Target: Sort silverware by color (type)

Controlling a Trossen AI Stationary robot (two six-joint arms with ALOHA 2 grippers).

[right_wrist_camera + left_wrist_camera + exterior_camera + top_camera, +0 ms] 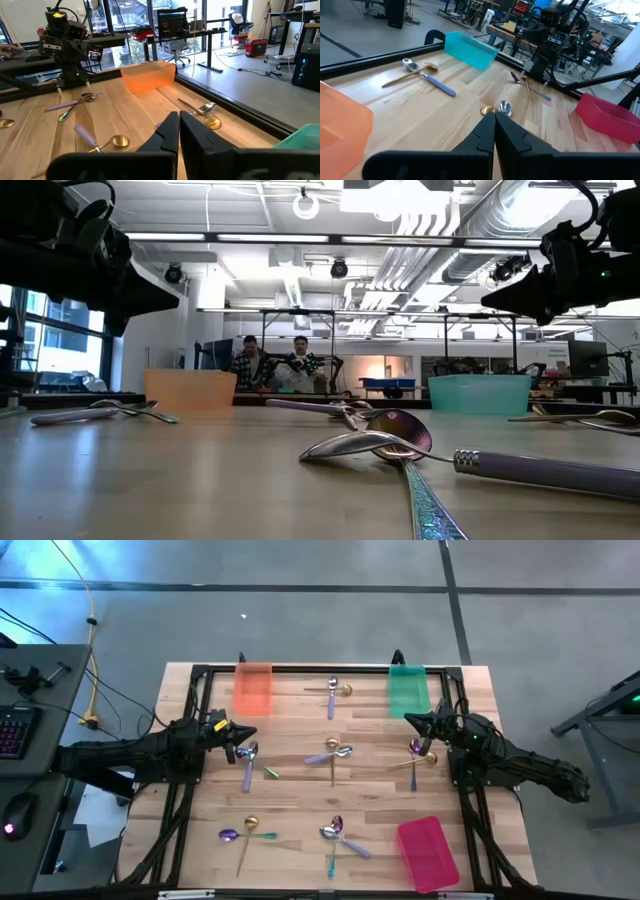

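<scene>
The spoons look light, thin and stiff, with polished metal that I judge slippery against hard fingers; lying flat on the wooden counter (300,790), each is best pinched across the narrow handle near its middle, coming straight down, not at the rounded bowl. They lie mixed in crossed clusters, so lifting one may drag its neighbour. Taking the high view as a clock face, I count about a dozen: two at 12 o'clock (334,691) between the orange tray (252,688) and the green tray (407,689); two at 9 o'clock (250,764) beside the left end effector (240,751); two or three at the centre (334,753); two at 3 o'clock (420,754) by the right end effector (428,726); two at 7 o'clock (243,834); and two at 6 o'clock (336,835), beside the pink tray (426,852) at 5 o'clock. By colour I make out roughly four gold, four with lavender handles and four iridescent purple-green, though overlaps make this uncertain. There are three trays, none holding a spoon. Both end effectors are fully closed and carry nothing, each hovering above the counter near its own side.
</scene>
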